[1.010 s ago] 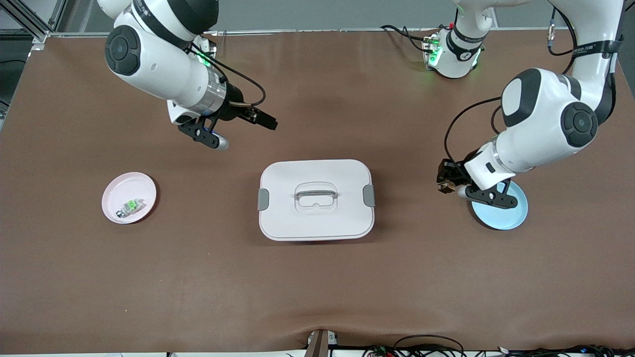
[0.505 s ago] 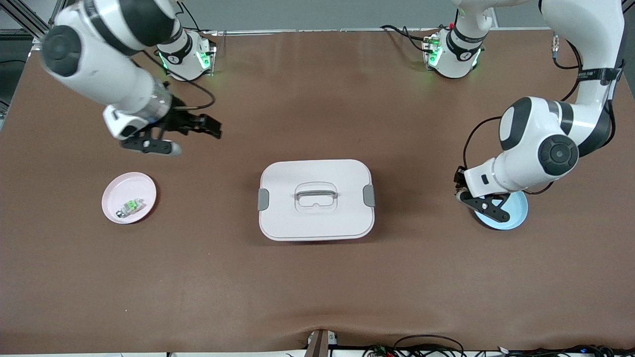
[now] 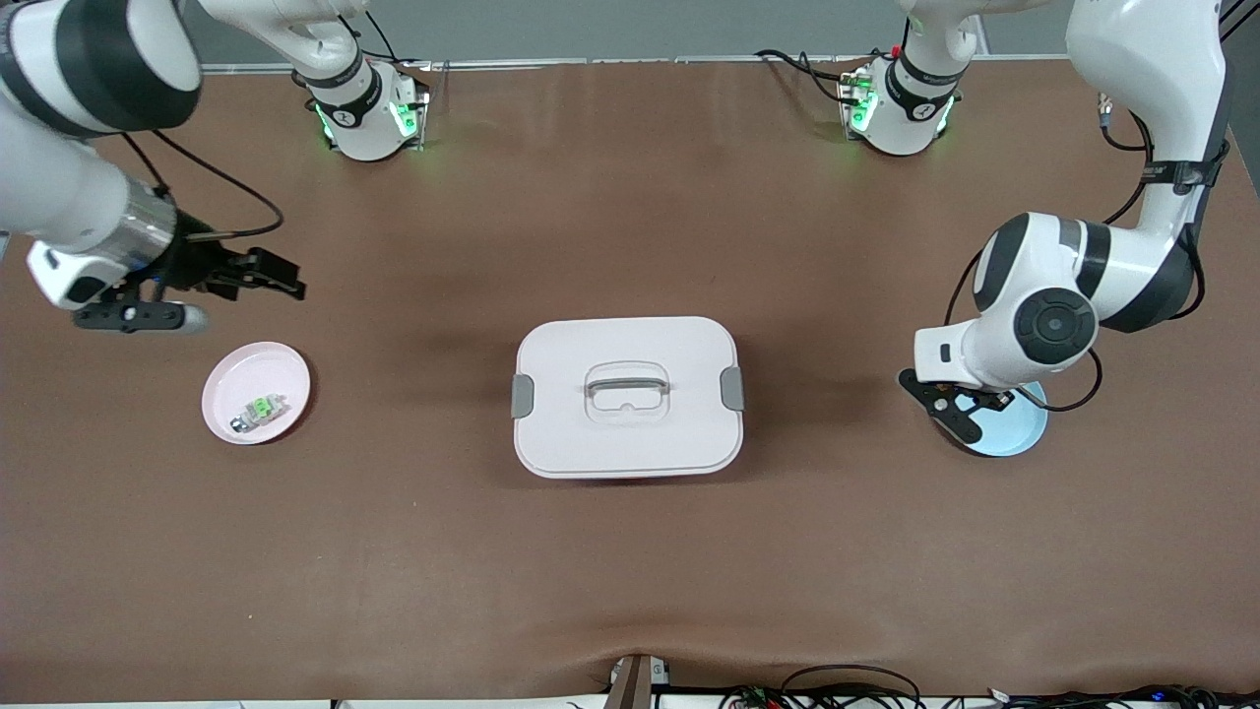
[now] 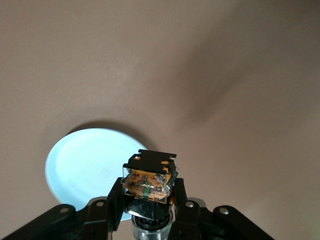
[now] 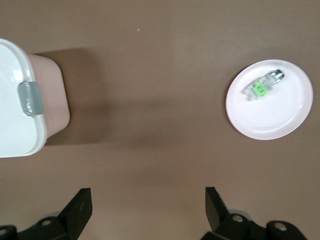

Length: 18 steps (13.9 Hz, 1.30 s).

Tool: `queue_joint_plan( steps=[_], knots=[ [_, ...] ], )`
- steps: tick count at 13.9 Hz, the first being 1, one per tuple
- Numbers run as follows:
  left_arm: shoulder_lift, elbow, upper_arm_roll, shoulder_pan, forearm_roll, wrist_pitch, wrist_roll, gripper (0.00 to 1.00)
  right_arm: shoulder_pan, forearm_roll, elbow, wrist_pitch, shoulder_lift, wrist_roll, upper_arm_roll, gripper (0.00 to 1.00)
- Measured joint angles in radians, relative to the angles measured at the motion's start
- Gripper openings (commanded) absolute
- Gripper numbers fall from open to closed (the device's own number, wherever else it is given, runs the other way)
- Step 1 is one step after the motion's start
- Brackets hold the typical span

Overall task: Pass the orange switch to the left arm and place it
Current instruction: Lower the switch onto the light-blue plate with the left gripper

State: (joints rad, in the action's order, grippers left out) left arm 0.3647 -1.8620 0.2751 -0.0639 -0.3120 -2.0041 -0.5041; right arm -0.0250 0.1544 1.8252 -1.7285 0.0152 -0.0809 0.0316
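The orange switch (image 4: 150, 172), a small black block with an orange part, is gripped between the fingers of my left gripper (image 4: 149, 189). It hangs over the rim of a light blue plate (image 4: 85, 165). In the front view the left gripper (image 3: 987, 401) is mostly hidden under its wrist, above that blue plate (image 3: 1024, 431). The white box (image 3: 627, 433) with grey clips sits mid-table. My right gripper (image 3: 281, 279) is open and empty over bare table beside the pink plate (image 3: 236, 379); its fingers stand wide apart in the right wrist view (image 5: 147, 200).
The pink plate (image 5: 285, 120) holds a pale green-topped component (image 3: 259, 409), also in the right wrist view (image 5: 260, 89). The box's corner and a grey clip (image 5: 29, 98) show in the right wrist view. The arm bases stand along the table's edge farthest from the front camera.
The right arm swung from near the box toward its own end of the table, ending beside the pink plate. The left wrist turned and shifted over the blue plate, still holding the switch.
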Motion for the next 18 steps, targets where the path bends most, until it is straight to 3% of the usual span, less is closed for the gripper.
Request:
queue_joint_plan(
  steps=[4, 8, 14, 18],
  knots=[
    [0.001, -0.041, 0.006, 0.001, -0.034, -0.027, -0.074, 0.22, 0.046, -0.061, -0.057, 0.067, 0.003, 0.034, 0.000, 1.00],
    [0.003, -0.146, 0.005, -0.030, -0.110, -0.178, -0.146, 0.21, 0.064, -0.092, -0.120, 0.116, 0.007, 0.034, 0.000, 1.00],
    [0.003, -0.207, 0.002, -0.179, -0.131, -0.289, -0.484, 0.17, 0.093, -0.123, -0.240, 0.211, 0.008, 0.034, 0.001, 1.00],
    [0.006, -0.225, 0.002, -0.230, -0.131, -0.357, -0.666, 0.16, 0.101, -0.123, -0.263, 0.217, 0.008, 0.034, 0.001, 1.00]
  ],
)
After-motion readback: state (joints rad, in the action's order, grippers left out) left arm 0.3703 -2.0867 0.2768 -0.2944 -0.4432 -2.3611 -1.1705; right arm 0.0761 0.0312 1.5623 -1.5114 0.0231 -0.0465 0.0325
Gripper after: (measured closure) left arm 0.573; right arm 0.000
